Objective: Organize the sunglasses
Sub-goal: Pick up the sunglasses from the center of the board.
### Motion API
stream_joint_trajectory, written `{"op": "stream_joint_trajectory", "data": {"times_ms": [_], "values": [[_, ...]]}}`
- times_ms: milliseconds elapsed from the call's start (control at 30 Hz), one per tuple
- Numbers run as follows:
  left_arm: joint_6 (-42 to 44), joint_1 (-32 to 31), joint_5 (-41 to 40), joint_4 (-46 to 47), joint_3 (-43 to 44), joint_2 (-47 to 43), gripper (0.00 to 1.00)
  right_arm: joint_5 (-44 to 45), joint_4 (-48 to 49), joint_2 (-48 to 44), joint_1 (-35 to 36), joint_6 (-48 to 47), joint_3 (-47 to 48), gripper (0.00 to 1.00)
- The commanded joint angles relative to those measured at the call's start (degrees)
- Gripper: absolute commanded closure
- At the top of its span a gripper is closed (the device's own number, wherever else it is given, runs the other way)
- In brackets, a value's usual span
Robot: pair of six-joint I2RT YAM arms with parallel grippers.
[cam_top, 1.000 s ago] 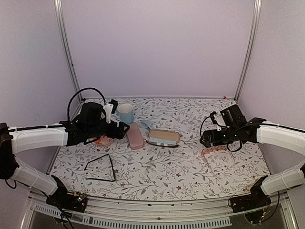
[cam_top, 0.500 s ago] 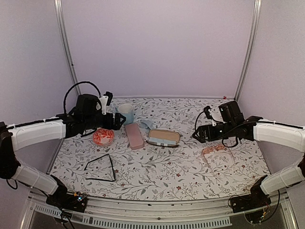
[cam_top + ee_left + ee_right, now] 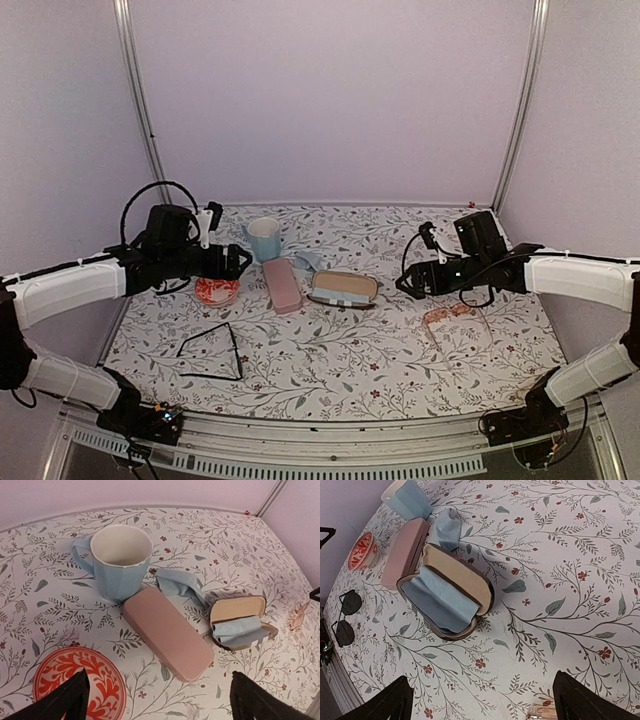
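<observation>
The black wire-frame sunglasses (image 3: 212, 352) lie on the near left of the floral table; the right wrist view shows them as dark lenses (image 3: 345, 617) at its left edge. The pinkish-tan sunglasses (image 3: 457, 325) lie near right, and only a sliver (image 3: 542, 712) of them shows in the right wrist view. My left gripper (image 3: 238, 262) (image 3: 159, 680) hangs open and empty above the red dish (image 3: 216, 291) and the pink case (image 3: 167, 632). My right gripper (image 3: 405, 283) (image 3: 481, 680) is open and empty, just up and left of the pinkish pair, facing the open brown case (image 3: 447, 597).
The pink case (image 3: 283, 285) and the open brown case (image 3: 343, 290), with a blue cloth inside, sit mid-table. A blue mug (image 3: 264, 238) (image 3: 120, 562) stands behind them, with a loose blue cloth (image 3: 177, 585) beside it. The red dish (image 3: 75, 685) is under my left finger.
My left arm has drawn back to the left, uncovering the red dish, and its jaws have spread wider. My right gripper has shifted left, away from the pinkish sunglasses.
</observation>
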Motion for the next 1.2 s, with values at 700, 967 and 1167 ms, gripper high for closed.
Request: {"op": "stream_joint_trajectory", "data": {"times_ms": [700,967,1167], "values": [[-16.4,-5.8,-3.4,-12.4,-18.4,-13.5,0.24,-5.4,6.1,4.1,1.0,0.2,-0.9,0.01],[-18.2,-1.6,4.1,-4.1,-22.3,-12.4,0.22,-4.9,6.5,2.1,1.5,1.5,-2.9,0.01],[-19.1,-1.5,5.9,-2.4,-23.8,-12.4,0.23,-1.6,5.3,1.0,1.7,2.2,-4.3,0.01]]}}
